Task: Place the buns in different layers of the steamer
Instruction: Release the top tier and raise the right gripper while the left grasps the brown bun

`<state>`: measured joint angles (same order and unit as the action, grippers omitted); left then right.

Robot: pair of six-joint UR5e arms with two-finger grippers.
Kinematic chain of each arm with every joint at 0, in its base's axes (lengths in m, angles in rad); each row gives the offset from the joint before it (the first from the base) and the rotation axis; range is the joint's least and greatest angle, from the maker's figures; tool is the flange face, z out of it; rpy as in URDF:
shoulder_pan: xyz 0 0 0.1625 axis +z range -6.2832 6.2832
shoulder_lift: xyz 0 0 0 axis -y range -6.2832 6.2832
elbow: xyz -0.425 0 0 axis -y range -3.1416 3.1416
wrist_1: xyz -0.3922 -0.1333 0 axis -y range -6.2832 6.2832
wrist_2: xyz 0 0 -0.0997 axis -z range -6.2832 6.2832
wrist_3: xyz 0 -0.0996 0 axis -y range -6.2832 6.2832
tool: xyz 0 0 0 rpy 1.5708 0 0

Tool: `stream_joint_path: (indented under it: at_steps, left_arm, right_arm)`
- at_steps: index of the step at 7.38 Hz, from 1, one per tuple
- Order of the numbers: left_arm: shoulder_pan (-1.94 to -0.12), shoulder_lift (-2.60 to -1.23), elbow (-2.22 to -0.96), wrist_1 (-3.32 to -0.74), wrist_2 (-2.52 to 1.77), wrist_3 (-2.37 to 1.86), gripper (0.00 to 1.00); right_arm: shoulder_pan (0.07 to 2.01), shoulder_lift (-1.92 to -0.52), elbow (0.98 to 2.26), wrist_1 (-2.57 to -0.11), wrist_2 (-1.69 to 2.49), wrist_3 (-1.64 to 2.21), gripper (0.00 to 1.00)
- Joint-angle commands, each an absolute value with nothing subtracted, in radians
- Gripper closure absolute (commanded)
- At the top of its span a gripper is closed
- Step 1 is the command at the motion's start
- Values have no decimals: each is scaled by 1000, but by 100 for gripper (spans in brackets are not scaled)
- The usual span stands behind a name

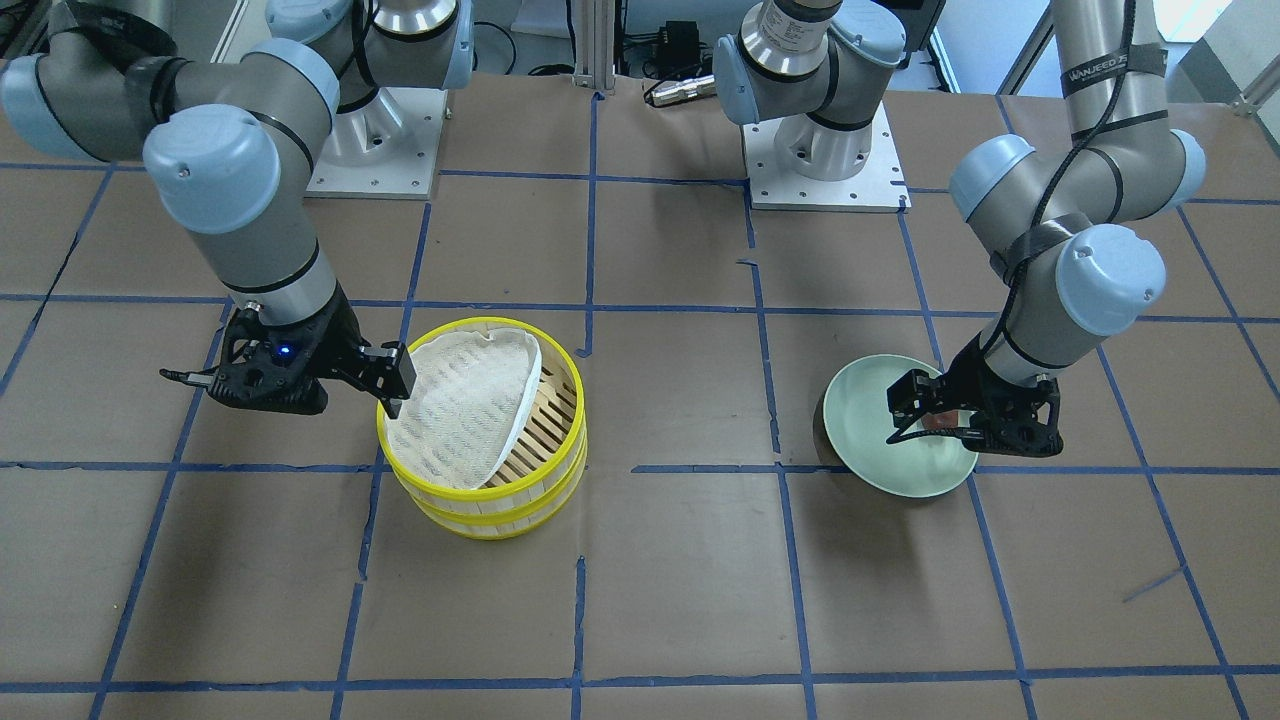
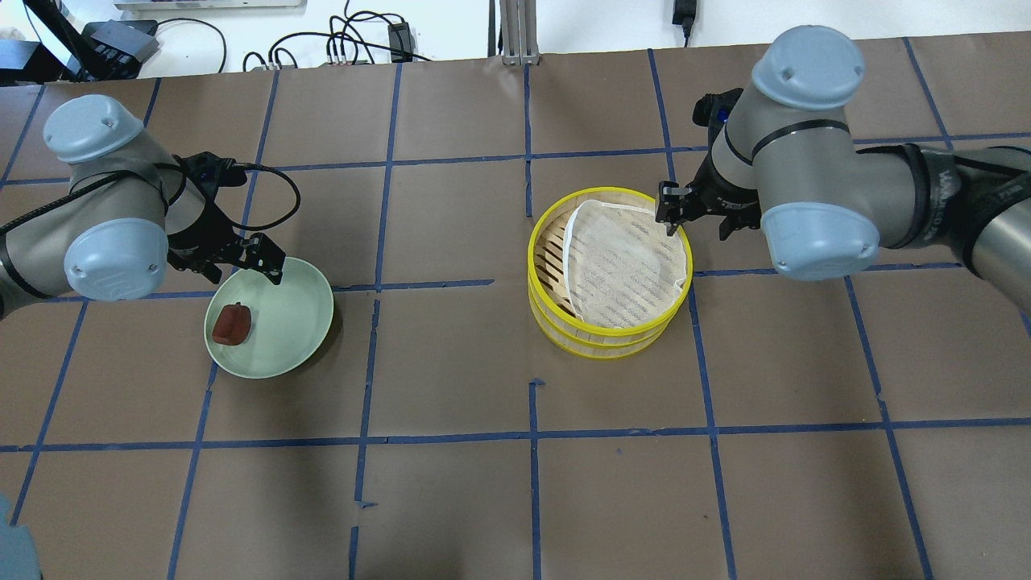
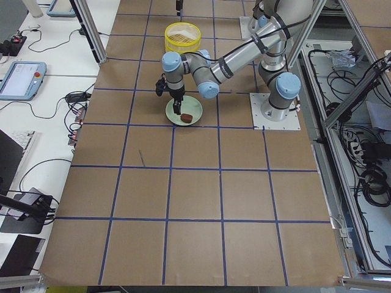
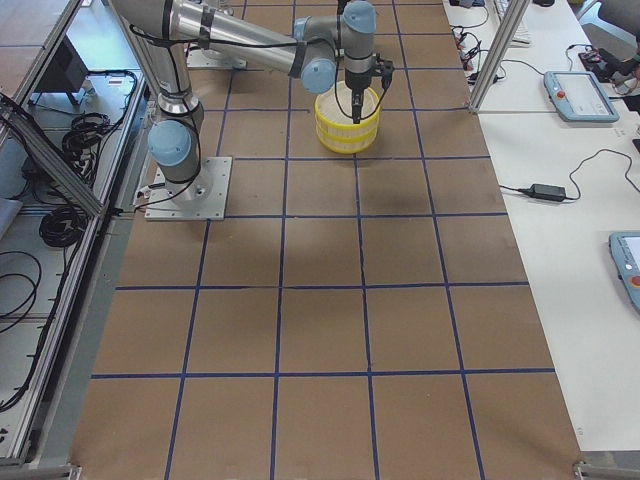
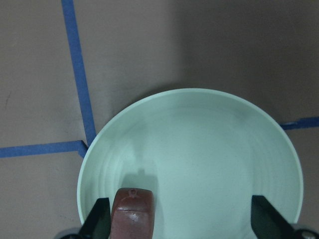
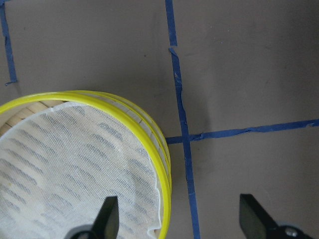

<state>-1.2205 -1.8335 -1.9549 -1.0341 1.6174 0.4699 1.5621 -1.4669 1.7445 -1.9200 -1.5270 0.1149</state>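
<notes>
The dark reddish-brown bun (image 2: 230, 324) lies on the left part of a pale green plate (image 2: 298, 322). The white bun shows in no view. The two steamer layers (image 2: 610, 342) stand stacked, yellow-rimmed. A white cloth liner (image 2: 624, 270) lies crumpled in the top one. My left gripper (image 2: 242, 264) is open and empty above the plate's far rim. In the left wrist view (image 5: 182, 226) the bun (image 5: 130, 214) sits just inside its left finger. My right gripper (image 2: 697, 219) is open and empty. In the right wrist view (image 6: 179, 221) it straddles the top layer's rim (image 6: 162, 164).
The table is brown paper with a grid of blue tape lines (image 2: 532, 435). The plate and the steamer stack stand about a third of the table's width apart. The arm bases (image 1: 825, 160) are at the robot's side of the table.
</notes>
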Motion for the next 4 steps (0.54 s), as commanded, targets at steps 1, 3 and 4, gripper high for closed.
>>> stream_joint_path:
  at_steps: [1, 3, 4]
  left_arm:
    - [-1181, -1844, -1980, -1049, 1621, 517, 3]
    - [-1183, -1867, -1988, -1049, 1592, 517, 7]
    - [-1183, -1879, -1988, -1049, 1594, 520, 14]
  right_arm:
    - [1551, -1549, 1610, -1658, -1529, 112, 4]
    - [1563, -1580, 1656, -1618, -1542, 112, 4]
    - [1565, -1582, 1675, -1675, -1546, 117, 4]
